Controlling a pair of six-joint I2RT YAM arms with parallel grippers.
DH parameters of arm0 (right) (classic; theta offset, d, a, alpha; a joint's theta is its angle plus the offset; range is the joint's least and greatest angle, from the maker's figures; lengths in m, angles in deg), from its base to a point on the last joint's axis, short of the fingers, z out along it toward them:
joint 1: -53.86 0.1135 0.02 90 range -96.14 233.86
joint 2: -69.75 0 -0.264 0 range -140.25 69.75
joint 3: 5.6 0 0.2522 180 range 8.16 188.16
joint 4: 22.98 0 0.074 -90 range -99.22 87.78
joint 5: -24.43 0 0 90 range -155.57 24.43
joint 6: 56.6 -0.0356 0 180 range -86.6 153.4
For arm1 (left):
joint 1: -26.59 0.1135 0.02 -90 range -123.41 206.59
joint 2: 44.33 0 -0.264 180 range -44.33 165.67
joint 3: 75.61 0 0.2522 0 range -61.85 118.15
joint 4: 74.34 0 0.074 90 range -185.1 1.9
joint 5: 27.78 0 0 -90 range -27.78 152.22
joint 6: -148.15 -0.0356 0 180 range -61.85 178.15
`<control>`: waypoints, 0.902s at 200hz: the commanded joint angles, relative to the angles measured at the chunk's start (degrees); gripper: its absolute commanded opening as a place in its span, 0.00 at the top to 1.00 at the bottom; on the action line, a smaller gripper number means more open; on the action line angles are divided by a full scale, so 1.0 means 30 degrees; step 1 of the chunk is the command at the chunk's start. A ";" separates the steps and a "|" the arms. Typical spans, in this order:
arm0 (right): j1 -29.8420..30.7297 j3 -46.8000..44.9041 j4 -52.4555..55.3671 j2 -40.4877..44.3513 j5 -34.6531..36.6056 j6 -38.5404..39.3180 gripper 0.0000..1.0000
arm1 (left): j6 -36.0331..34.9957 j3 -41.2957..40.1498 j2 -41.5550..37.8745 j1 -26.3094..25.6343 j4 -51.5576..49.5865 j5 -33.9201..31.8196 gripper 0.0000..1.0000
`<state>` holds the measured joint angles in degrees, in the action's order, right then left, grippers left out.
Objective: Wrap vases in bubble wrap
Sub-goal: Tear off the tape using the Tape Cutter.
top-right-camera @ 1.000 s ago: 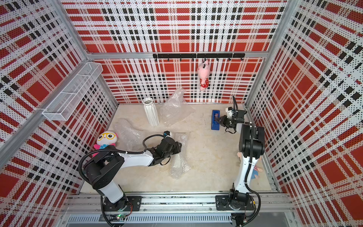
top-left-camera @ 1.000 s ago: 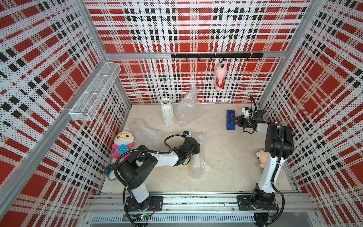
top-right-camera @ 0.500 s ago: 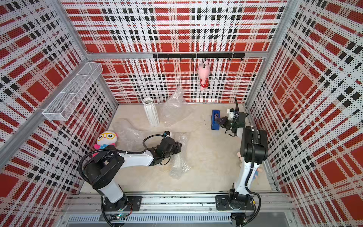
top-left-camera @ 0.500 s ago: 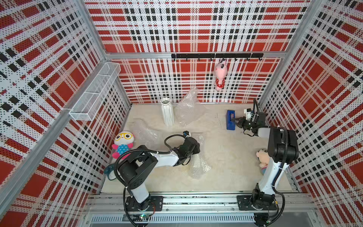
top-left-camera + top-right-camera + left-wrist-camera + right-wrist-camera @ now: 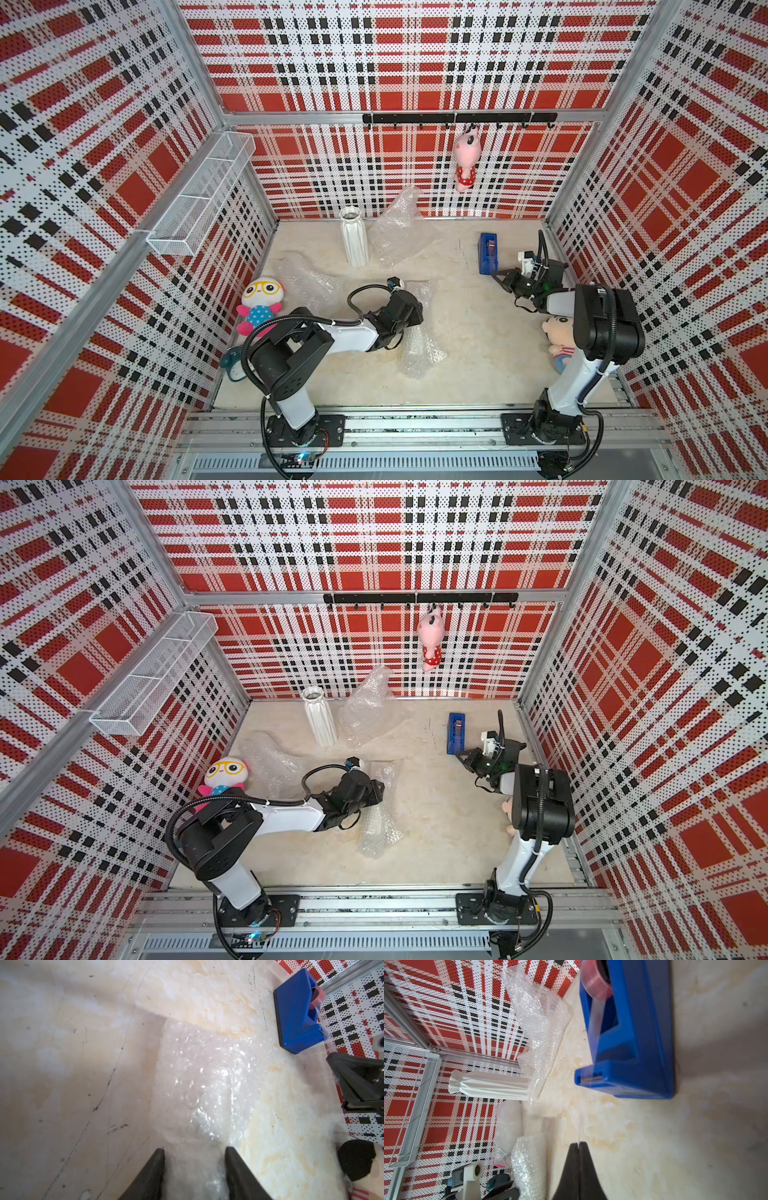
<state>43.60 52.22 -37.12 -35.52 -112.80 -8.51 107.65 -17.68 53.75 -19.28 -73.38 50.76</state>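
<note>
A tall white ribbed vase (image 5: 354,241) (image 5: 319,719) (image 5: 488,1084) stands at the back, with a crumpled sheet of bubble wrap (image 5: 395,228) (image 5: 368,706) beside it. A long roll of bubble wrap (image 5: 419,345) (image 5: 378,825) (image 5: 203,1084) lies mid-table; what it holds is hidden. My left gripper (image 5: 409,309) (image 5: 194,1150) is part open around that roll's far end. Another bubble wrap lump (image 5: 307,282) lies at the left. My right gripper (image 5: 494,274) (image 5: 458,754) (image 5: 579,1143) is shut on a clear tape strip stretched from the blue tape dispenser (image 5: 487,253) (image 5: 633,1043).
A white-faced plush (image 5: 259,303) sits by the left wall, and another plush (image 5: 559,336) lies under the right arm. A pink plush (image 5: 466,162) hangs from the back rail. A white mesh shelf (image 5: 199,199) juts from the left wall.
The right gripper has drawn back from the dispenser toward the front with the tape, and its elbow has swung nearer the front. The left arm has not moved.
</note>
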 commanded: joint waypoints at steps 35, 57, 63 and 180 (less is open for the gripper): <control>0.0363 -0.1624 -0.1042 0.0458 0.1388 0.0098 1.00 | -0.0128 -0.0482 0.0412 0.0172 -0.1071 -0.0334 0.51; 0.0799 -0.1919 -0.1618 0.0005 0.2123 -0.0407 1.00 | -0.0118 -0.0468 0.0324 0.0172 -0.1087 -0.0394 0.51; 0.0899 -0.2114 -0.2016 -0.0128 0.2309 -0.0726 1.00 | -0.0117 -0.0454 0.0287 0.0172 -0.1125 -0.0374 0.52; 0.3292 0.0011 0.2740 -0.0235 0.7416 0.0174 1.00 | -0.0045 -0.0533 -0.0167 0.0113 -0.1226 -0.0641 0.52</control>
<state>51.99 51.80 -38.61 -36.33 -93.98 -9.95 107.76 -17.73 53.69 -19.24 -73.34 50.60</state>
